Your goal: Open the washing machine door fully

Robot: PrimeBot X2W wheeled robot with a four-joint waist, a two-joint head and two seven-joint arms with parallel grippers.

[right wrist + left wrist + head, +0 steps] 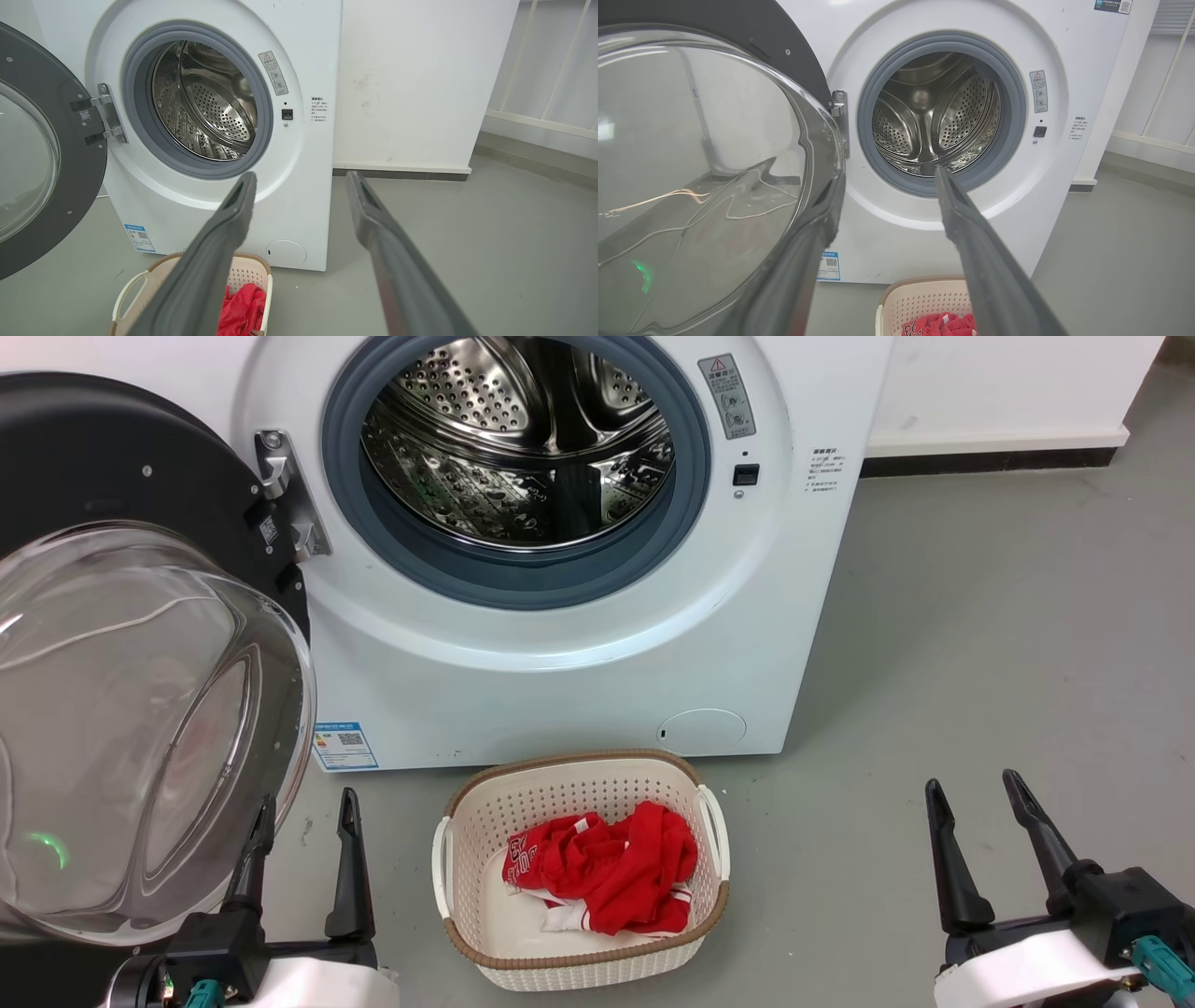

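Your large round glossy black washing machine door (103, 457), with its clear domed glass bowl (140, 728), stands swung out on the metal hinge (285, 490) at the left side of the big white front-loading washing machine (579, 653). The perforated steel drum (513, 439) is uncovered. Your left gripper (308, 798) has its fingers spread apart and holds nothing. One finger is just beside the bowl's rim, and you cannot tell if it touches. Your right gripper (973, 782), fingers also apart, sits off the machine's right front corner. A white perforated basket (569, 798) with red cloth (616, 873) stands just before the machine.
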